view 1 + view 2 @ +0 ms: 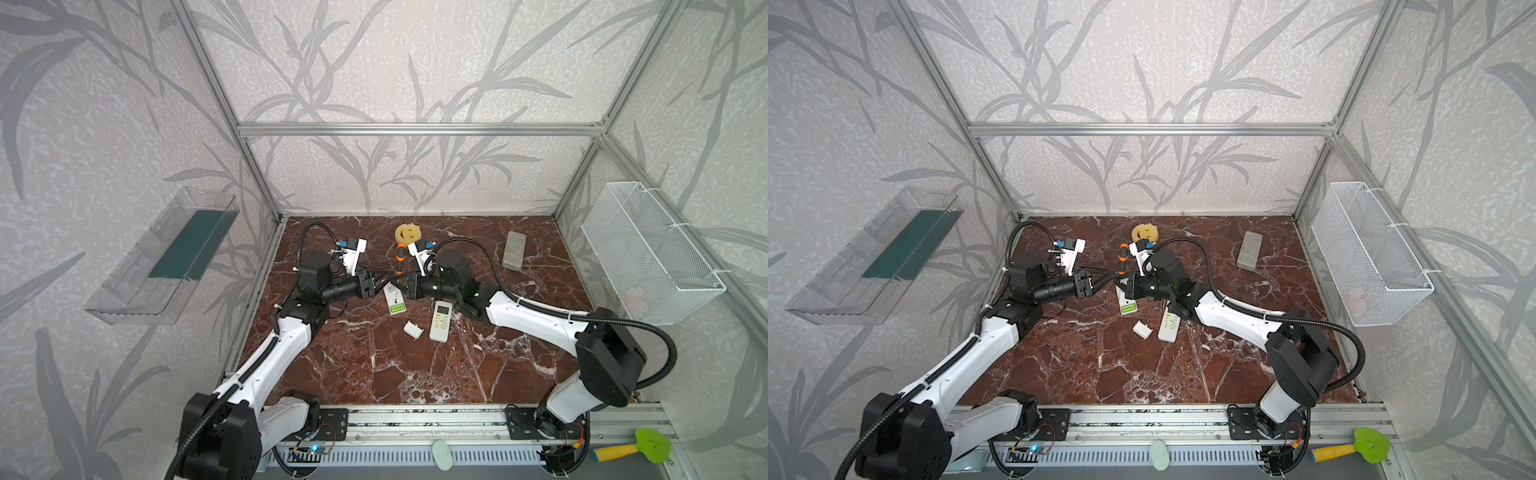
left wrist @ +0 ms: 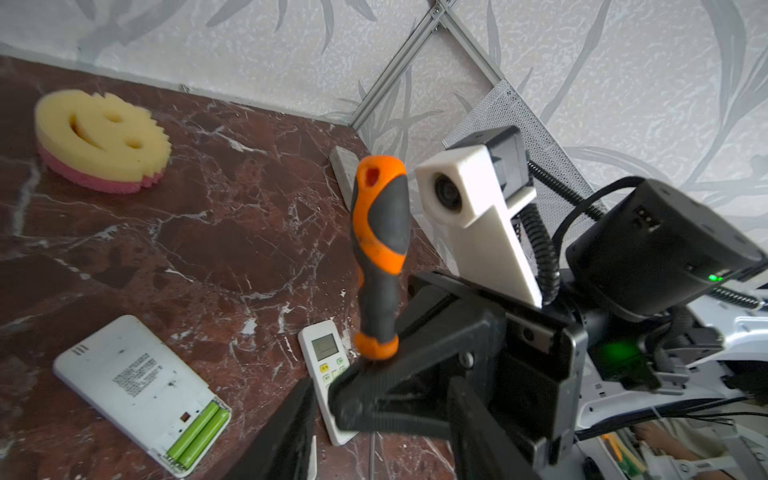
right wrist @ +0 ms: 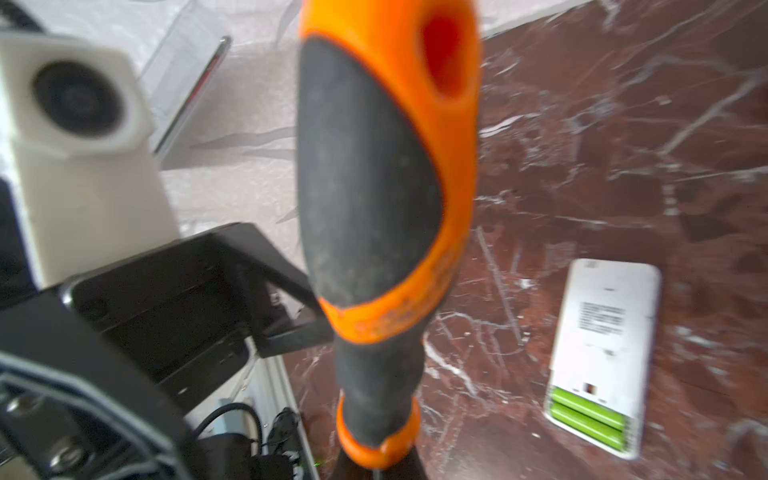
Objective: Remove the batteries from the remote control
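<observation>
A white remote control (image 1: 392,294) lies face down with its compartment uncovered, and two lime-green batteries (image 2: 195,432) (image 3: 588,419) sit side by side in it. In both top views the two grippers meet just above that remote's far end. My right gripper (image 3: 376,467) is shut on the shaft of an orange-handled screwdriver (image 1: 401,254) (image 2: 380,232), which stands upright. My left gripper (image 2: 382,415) is open, its fingers either side of the right gripper's tips and clear of the screwdriver.
A second white remote (image 1: 440,322) lies face up to the right, with a small white cover (image 1: 413,330) beside it. A yellow smiley sponge (image 1: 407,233) and a grey block (image 1: 514,250) lie further back. A wire basket (image 1: 648,257) hangs on the right wall.
</observation>
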